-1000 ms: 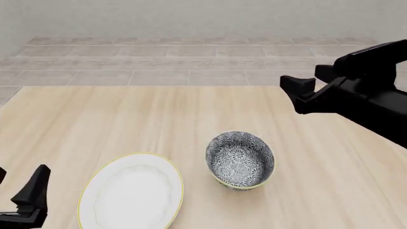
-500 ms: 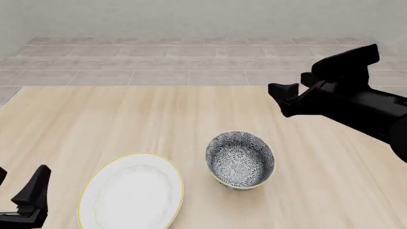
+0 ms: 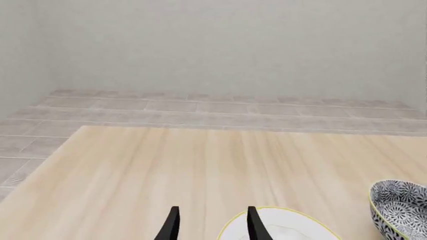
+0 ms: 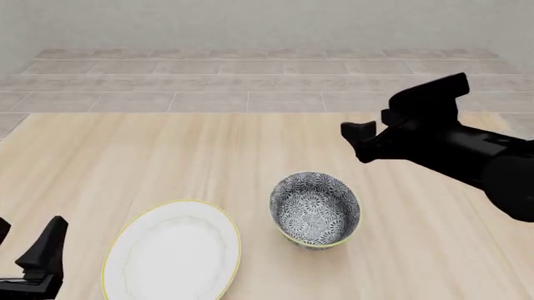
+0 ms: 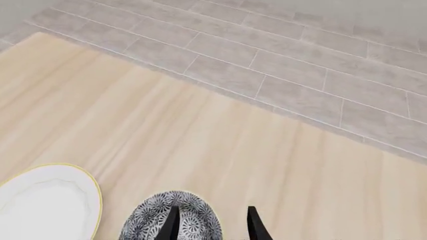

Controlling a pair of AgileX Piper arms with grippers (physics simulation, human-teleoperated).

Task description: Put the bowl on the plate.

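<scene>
**A:** Wood-grain table (image 4: 167, 162), and starting at the lower left of the front frame there's the left claw (image 4: 29, 250), low in the corner. What's it doing?

**B:** Nothing with the task things. In its own wrist view the two fingertips (image 3: 173, 225) stand apart with nothing between them, so it's spread and empty. Just to its right lies the plate (image 4: 172, 251), white with a thin yellow rim, bare.

**A:** And right of the plate?

**B:** The bowl (image 4: 314, 209), blue-and-white patterned, upright on the table in the lower middle, just beside the plate, not on it.

**A:** Then the right claw (image 4: 361, 141)?

**B:** Middle right of the frame, raised above the table. The bowl sits below it and a little to the left in that frame. In the right wrist view the fingers (image 5: 171, 223) are parted, empty, with the bowl's rim (image 5: 170, 197) showing right at the tips.

**A:** So which arm takes it?

**B:** I'd judge the right one; it's the nearer and already lined up over the bowl. The bowl is round, so no long axis matters. The move needs a descent onto the rim, then a carry leftward to the plate.
</scene>
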